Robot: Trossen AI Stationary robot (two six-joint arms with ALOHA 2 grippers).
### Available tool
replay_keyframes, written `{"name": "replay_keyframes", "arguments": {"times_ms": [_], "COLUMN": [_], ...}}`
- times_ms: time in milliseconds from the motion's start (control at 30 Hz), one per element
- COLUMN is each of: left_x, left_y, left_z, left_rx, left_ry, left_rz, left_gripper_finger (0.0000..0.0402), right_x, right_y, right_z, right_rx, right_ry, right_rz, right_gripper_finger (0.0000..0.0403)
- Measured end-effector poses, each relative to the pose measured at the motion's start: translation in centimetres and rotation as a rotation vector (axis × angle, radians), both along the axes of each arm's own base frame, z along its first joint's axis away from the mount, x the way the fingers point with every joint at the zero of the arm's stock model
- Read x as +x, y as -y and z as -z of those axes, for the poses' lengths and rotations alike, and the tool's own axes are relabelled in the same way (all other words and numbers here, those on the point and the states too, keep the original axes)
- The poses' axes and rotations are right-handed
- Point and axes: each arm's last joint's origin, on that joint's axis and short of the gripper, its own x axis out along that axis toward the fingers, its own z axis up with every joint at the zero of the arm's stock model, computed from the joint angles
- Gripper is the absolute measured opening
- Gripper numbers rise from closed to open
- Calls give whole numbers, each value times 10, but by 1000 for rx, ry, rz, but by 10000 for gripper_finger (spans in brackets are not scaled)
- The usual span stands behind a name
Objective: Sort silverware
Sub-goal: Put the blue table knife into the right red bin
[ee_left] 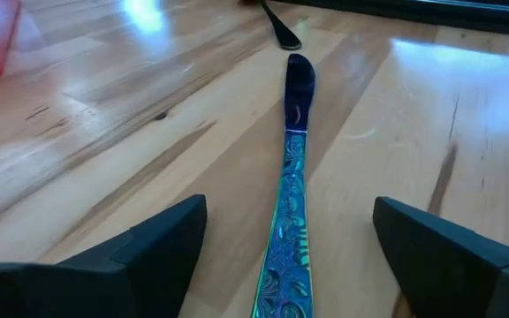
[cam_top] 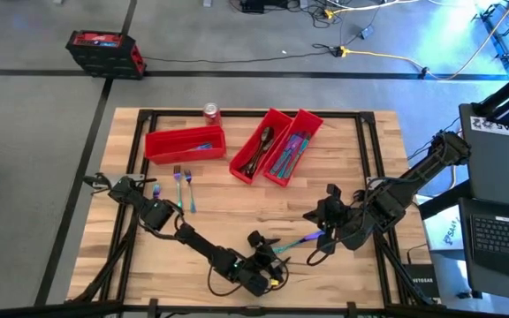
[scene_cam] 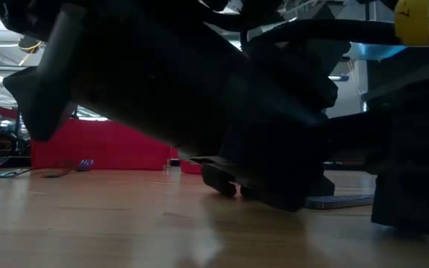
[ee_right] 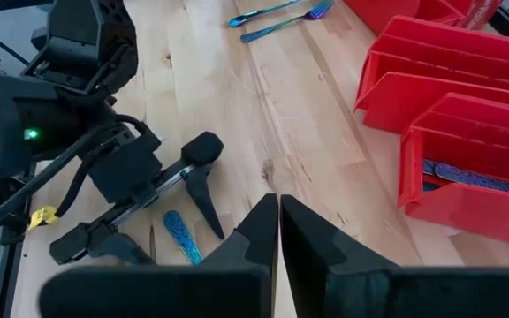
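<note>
knife [ee_left: 292, 177] handle cut off, left gripper [ee_left: 290, 256] straddling it

The knife [ee_left: 290, 190] is shiny blue and green with swirly patterns. The bins [cam_top: 277, 146] are red. The table [cam_top: 237, 208] is light wood.

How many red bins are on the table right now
3: one red bin lies crosswise beside the soda can; two more lie angled side by side right of it, both holding silverware.
</note>
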Motion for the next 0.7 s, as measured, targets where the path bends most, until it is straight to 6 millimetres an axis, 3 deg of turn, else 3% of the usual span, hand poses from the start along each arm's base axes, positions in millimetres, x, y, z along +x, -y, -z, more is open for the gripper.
{"name": "replay_keyframes", "arguments": {"times_ms": [233,500,700], "left_x": [2,1,2], "left_y": [-4,-5,-6], "left_z": [1,2,2], "left_rx": [9,-3,2], "left_ry": [-22,-58,-69], "left_rz": [20,46,58], "left_gripper_finger": [309,227,194], "right_x": [0,0,0], "right_y": [0,0,0], "right_z": [0,0,0], "right_rx": [-1,3,3], "right_ry": [-1,-3,-3], "right_rz": [-2,-6,-6], "right_gripper_finger": [0,0,0]}}
